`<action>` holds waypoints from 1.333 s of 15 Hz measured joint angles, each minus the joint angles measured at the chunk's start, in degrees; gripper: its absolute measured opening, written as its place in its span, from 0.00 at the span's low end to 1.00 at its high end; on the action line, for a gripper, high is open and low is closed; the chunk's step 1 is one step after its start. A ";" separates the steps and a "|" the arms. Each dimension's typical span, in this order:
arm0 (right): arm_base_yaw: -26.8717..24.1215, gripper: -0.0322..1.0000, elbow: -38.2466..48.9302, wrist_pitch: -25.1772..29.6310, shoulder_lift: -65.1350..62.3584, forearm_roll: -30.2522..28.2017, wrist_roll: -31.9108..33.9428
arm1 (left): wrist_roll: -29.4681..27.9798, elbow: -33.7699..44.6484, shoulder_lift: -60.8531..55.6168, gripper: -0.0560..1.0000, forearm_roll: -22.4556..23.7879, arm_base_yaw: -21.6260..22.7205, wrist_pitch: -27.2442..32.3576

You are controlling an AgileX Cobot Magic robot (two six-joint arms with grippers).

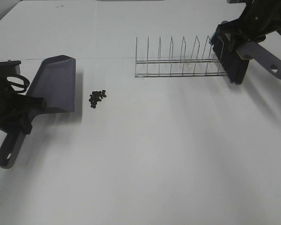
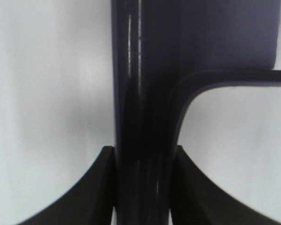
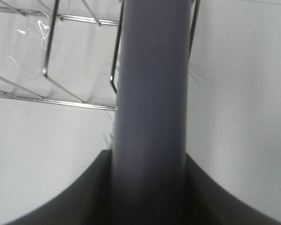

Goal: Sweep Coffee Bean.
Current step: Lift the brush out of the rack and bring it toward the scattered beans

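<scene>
A loose cluster of tiny dark coffee beans [image 1: 97,98] lies on the white table just right of the grey dustpan [image 1: 56,84]. My left gripper [image 1: 23,110] is shut on the dustpan's handle, which fills the left wrist view [image 2: 143,140] between the two fingers [image 2: 100,187]. My right gripper [image 1: 241,40] is shut on the brush's grey handle [image 1: 267,61]; the handle also shows in the right wrist view [image 3: 152,108]. The brush's black bristles [image 1: 234,63] are still in the right end of the wire rack. The beans are hidden in both wrist views.
A wire dish rack [image 1: 178,61] stands at the back, right of centre, its wires also in the right wrist view [image 3: 51,47]. The dustpan's mouth faces the beans. The white table [image 1: 154,159] stretches toward the front.
</scene>
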 joint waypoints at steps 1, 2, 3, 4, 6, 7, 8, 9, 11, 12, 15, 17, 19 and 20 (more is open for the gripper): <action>0.00 0.37 -0.52 1.03 -2.23 0.00 0.40 | 0.00 0.00 0.00 0.31 0.00 0.00 0.11; 0.00 0.37 -0.63 1.72 -4.18 0.00 0.69 | 0.00 0.00 0.00 0.31 0.00 0.00 0.11; 0.00 0.37 -0.63 2.41 -5.10 0.00 0.74 | 0.00 0.00 0.00 0.31 0.00 0.00 0.29; 0.00 0.37 -0.74 3.84 -6.65 0.06 0.80 | 0.00 0.00 0.00 0.31 0.00 0.00 0.69; 0.00 0.37 -0.74 9.74 -10.37 1.43 0.40 | 0.00 0.00 0.00 0.31 0.00 0.00 1.66; 0.00 0.37 -0.74 11.34 -11.46 2.29 0.34 | 0.00 0.00 0.00 0.31 0.00 0.00 2.35; 0.00 0.37 -0.74 11.57 -12.20 3.15 0.34 | 0.00 0.00 0.00 0.31 0.00 0.00 2.58; 0.00 0.37 -0.74 11.63 -12.95 3.55 0.34 | 0.00 0.00 0.00 0.31 0.11 0.00 2.92; 0.00 0.37 -0.74 11.80 -14.44 5.04 0.40 | 0.00 0.00 0.00 0.31 0.86 0.00 5.16; 0.29 0.37 -0.11 11.80 -15.41 5.27 0.57 | -0.63 0.00 0.00 0.31 2.01 -0.17 6.13; 5.21 0.37 4.98 11.80 -19.94 2.29 1.38 | -6.82 0.00 0.00 0.31 9.17 -3.67 6.93; 9.05 0.37 7.51 12.09 -20.74 -0.11 3.27 | -10.31 0.00 0.00 0.31 11.57 -5.39 6.93; 13.87 0.37 12.09 12.03 -20.80 -3.84 6.65 | -12.15 0.00 0.00 0.31 12.55 -5.84 6.53; 15.99 0.37 14.78 11.12 -20.80 -5.44 7.85 | -12.38 0.00 0.46 0.31 12.66 -5.84 6.25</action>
